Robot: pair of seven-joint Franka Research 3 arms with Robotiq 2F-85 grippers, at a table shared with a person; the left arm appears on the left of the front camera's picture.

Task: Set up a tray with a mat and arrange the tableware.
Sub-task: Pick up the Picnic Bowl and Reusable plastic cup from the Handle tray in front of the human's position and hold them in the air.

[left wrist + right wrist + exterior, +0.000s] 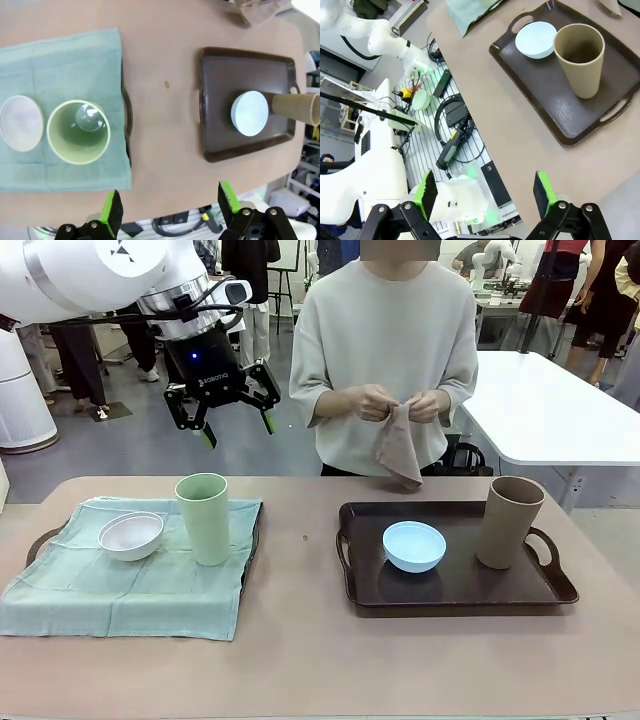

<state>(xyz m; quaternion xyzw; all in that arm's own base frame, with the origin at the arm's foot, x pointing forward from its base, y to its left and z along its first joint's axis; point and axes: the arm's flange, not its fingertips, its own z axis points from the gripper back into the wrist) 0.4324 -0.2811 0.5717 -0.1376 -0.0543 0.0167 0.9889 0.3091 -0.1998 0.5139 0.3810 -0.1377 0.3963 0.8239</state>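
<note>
Up high, left end effector (239,430) hangs over the surface (300,650), fingers apart. Under it, green mat (120,590) covers the L tray (40,540). On the mat: white bowl (131,534), w/ green cup (203,517) upright at its 3 o'clock. Brown tray (455,592) holds blue bowl (414,545), tan cup (510,522) at its 3. Right end effector (485,189) open too, off the surface's edge. Person (385,350) at 12 holds a brownish cloth (400,445).

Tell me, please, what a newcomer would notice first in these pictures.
The open left claw hangs above a green cup standing beside a white bowl on a green mat, on the left. To the right, a dark tray holds a blue bowl and tan cup; behind it a person holds a brown cloth.
</note>
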